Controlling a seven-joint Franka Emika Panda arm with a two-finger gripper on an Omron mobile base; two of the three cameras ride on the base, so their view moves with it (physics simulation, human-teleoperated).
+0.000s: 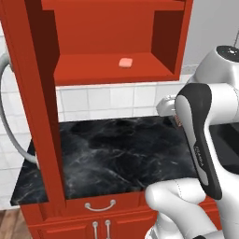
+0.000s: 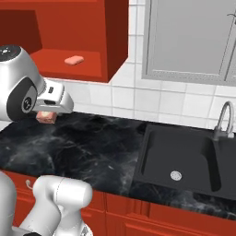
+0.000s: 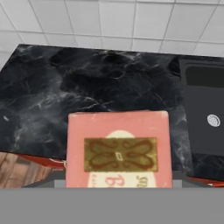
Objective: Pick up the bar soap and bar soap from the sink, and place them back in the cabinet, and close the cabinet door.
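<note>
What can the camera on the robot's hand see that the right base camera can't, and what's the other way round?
The hand view shows, close up, the printed face of the bar soap held in the gripper, with its brown patterned label, plus some wooden floor beyond the counter edge.

The right base view shows the red cabinet with a pink bar soap on its shelf, the grey cabinet, the faucet and the robot arm.

Both show the black marble counter, the black sink with its round drain and the white tiled wall.

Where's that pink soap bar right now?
The pink soap bar lies on the red cabinet's shelf, above the black marble counter, left of the sink.
</note>
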